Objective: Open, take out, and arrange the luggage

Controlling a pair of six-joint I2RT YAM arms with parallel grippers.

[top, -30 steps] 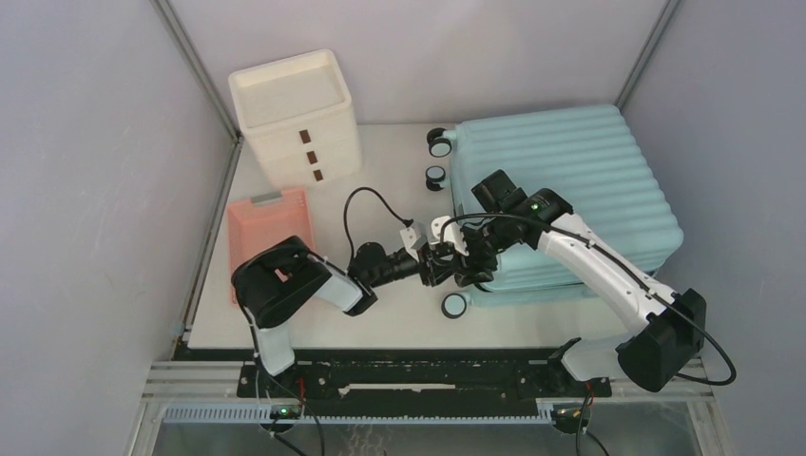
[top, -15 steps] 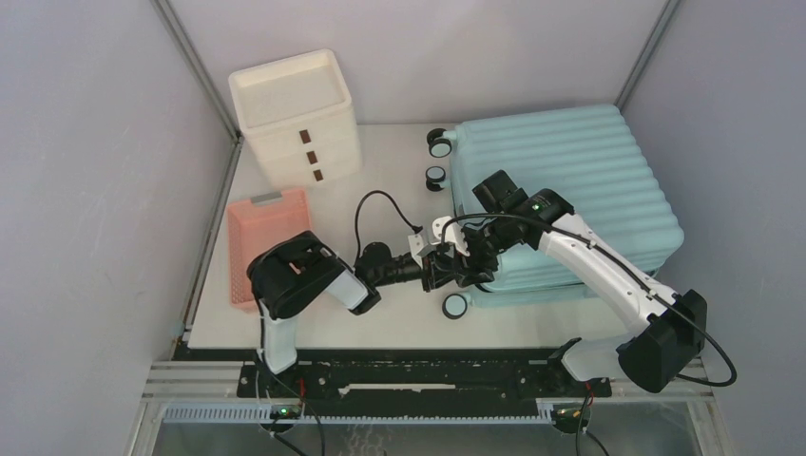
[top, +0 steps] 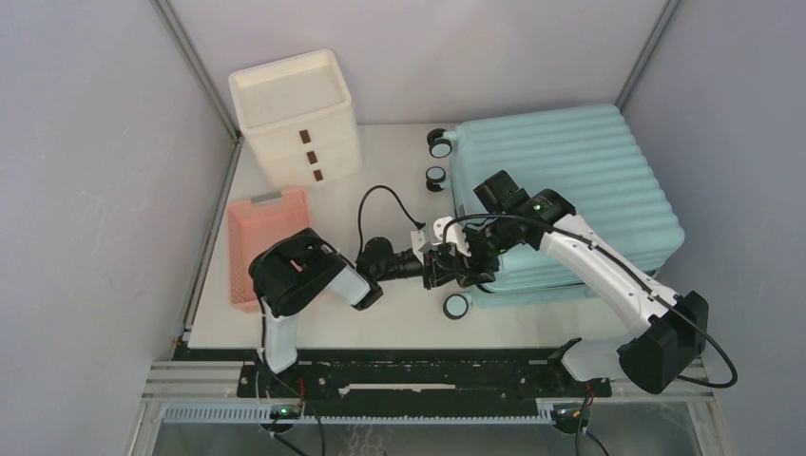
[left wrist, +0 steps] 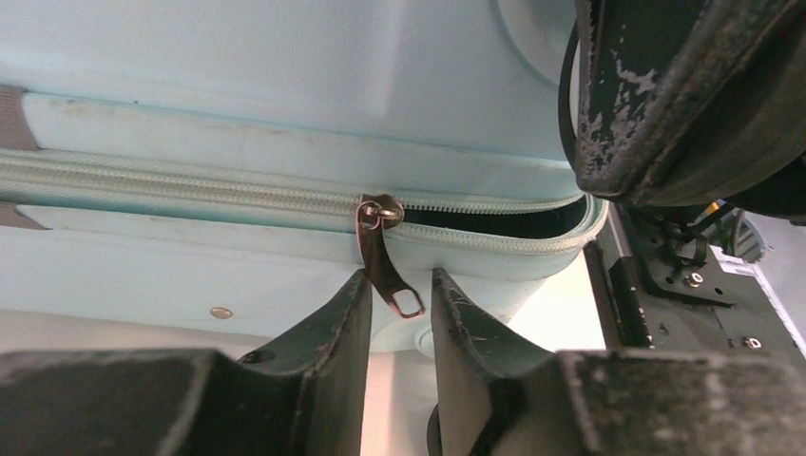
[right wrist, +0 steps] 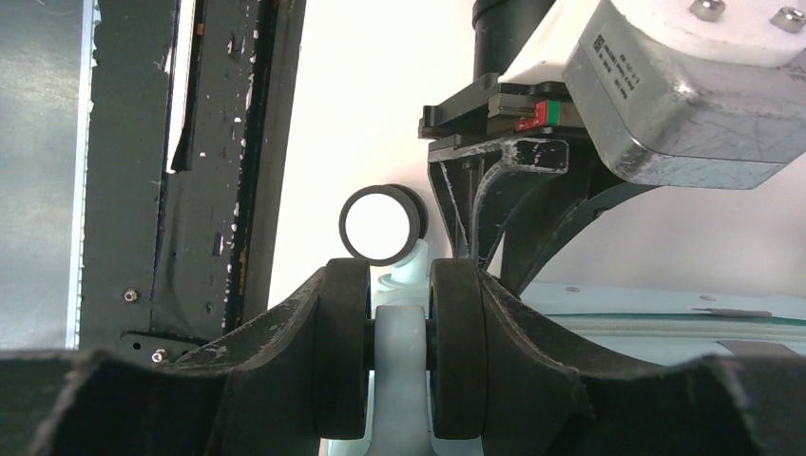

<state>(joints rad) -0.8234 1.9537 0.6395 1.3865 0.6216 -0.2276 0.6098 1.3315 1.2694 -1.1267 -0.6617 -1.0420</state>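
Two arms work the luggage (top: 570,161): right fingers (right wrist: 399,323) clamp a caster (right wrist: 399,385), left fingers (left wrist: 397,285) stand slightly apart astride the zipper pull (left wrist: 383,256), which we should pinch squarely before dragging.

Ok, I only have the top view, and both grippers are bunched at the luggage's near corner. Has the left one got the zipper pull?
Observer: Not yet. In the left wrist view, the pull hangs between the left gripper fingers, which haven't closed on it.
Operator: Is the zip open at all?
Observer: Partly. A dark gap shows right of the slider, and left of it the teeth are meshed.
Operator: And the right one?
Observer: The right gripper is shut on a wheel of the luggage.
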